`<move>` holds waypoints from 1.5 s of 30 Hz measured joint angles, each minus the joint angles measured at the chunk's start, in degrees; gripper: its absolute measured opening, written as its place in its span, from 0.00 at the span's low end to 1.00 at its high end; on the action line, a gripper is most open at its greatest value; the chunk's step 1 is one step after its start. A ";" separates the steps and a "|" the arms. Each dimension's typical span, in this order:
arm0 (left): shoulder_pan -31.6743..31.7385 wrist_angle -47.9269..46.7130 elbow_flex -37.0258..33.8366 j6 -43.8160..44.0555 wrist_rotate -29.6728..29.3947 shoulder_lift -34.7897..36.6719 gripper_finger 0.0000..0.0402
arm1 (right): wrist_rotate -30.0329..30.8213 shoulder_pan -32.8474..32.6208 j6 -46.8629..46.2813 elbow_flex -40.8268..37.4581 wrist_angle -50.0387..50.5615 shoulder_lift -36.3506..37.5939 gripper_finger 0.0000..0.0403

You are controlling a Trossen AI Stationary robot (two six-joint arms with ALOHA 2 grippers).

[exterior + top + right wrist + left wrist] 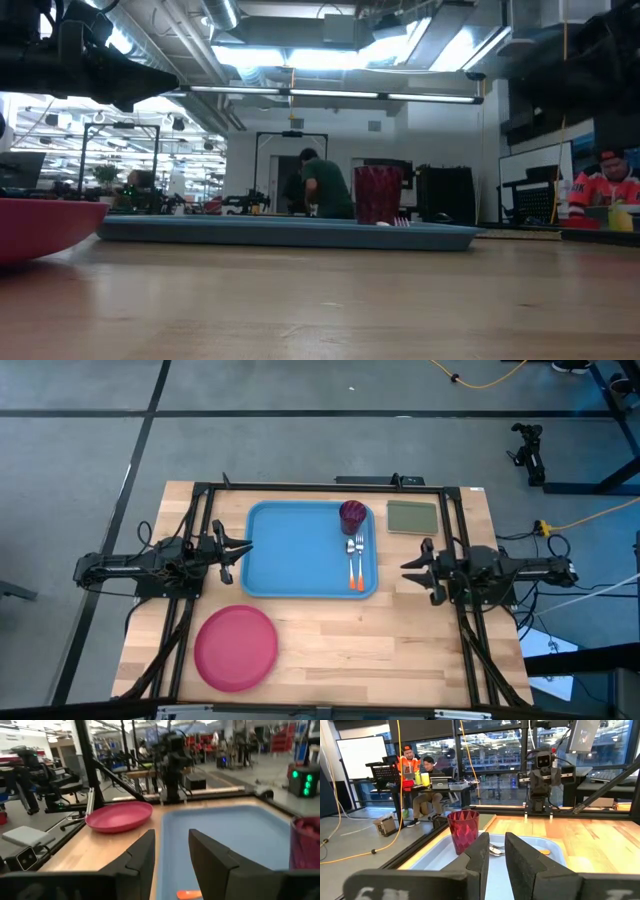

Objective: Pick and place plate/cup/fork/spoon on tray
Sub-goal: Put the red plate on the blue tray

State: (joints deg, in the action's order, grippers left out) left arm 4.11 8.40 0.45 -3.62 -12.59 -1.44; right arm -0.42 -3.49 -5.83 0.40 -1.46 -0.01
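Plate [236,648] lies alone on the bare near-left worktop [400,640]; cup [352,515], fork [359,563] and spoon [351,560] sit along the tray's [295,550] right rim. Left end effector [234,549] and right end effector [412,569] flank it, fingers narrowly parted, empty.

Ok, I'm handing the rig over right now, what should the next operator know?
Left gripper: open, empty, waiting at the tray's left edge.
Right gripper: open, empty, waiting just right of the tray.
Done: cup, fork and spoon sit on the tray, along its right side.
Left: plate lies on the table in front of the tray's left part, nearer the left arm; it goes on the tray's bare area.
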 joint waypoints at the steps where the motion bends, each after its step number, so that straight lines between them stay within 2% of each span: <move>1: 0.01 0.00 0.00 0.00 0.01 0.01 0.14 | -0.21 0.00 0.45 0.00 -0.31 0.02 0.31; 38: 0.01 0.02 0.00 0.00 -0.01 0.00 0.14 | -0.26 -0.02 0.32 0.02 0.16 -0.70 0.31; 41: -0.01 0.48 -0.01 0.03 -1.73 0.00 0.14 | -0.25 -0.02 0.32 0.02 0.16 -0.70 0.31; 43: 0.01 1.47 -0.01 4.03 -3.09 -0.01 0.14 | -0.25 -0.02 0.32 0.02 0.16 -0.70 0.31; 45: 0.01 2.95 0.00 12.84 -2.22 0.01 0.14 | -0.25 -0.01 0.32 0.02 0.16 -0.70 0.31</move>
State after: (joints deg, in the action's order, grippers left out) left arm 4.12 11.35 0.45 9.22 -14.81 -1.43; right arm -0.67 -3.50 -5.52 0.43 -1.30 -0.71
